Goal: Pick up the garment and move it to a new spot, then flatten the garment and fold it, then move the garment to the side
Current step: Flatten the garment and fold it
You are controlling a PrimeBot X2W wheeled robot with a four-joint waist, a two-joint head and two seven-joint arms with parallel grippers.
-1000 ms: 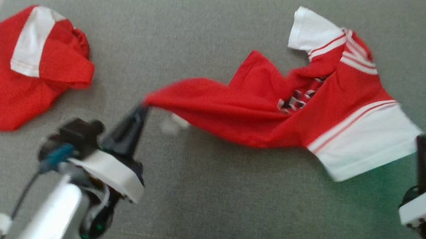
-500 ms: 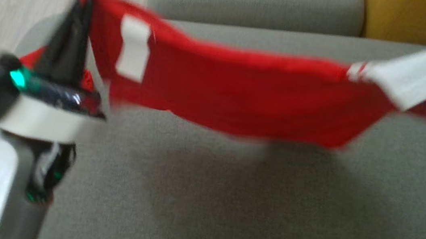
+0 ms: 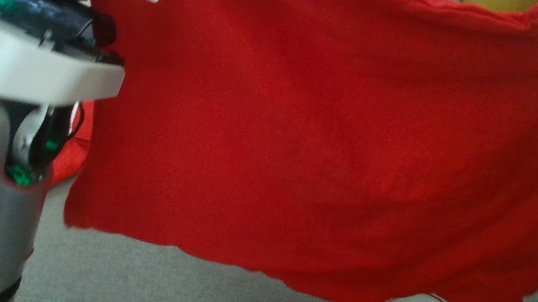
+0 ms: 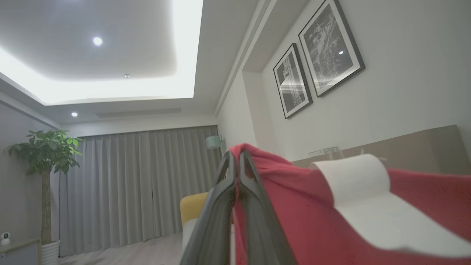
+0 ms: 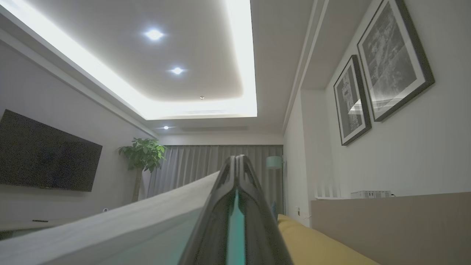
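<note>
Mid-carry. Holding the red jersey (image 3: 300,149) spread above the grey sofa cushion (image 3: 170,287), one red corner pinched in the clenched left claw (image 4: 236,156), white edge in the clenched right claw (image 5: 237,159). Next, probably: lowering evenly, staying taut.

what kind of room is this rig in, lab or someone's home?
Looks like a home living room, or a mock-up of one: a wall-mounted TV, framed prints on the wall, a potted plant by full-length curtains, and a grey upholstered seat as the work surface.
</note>
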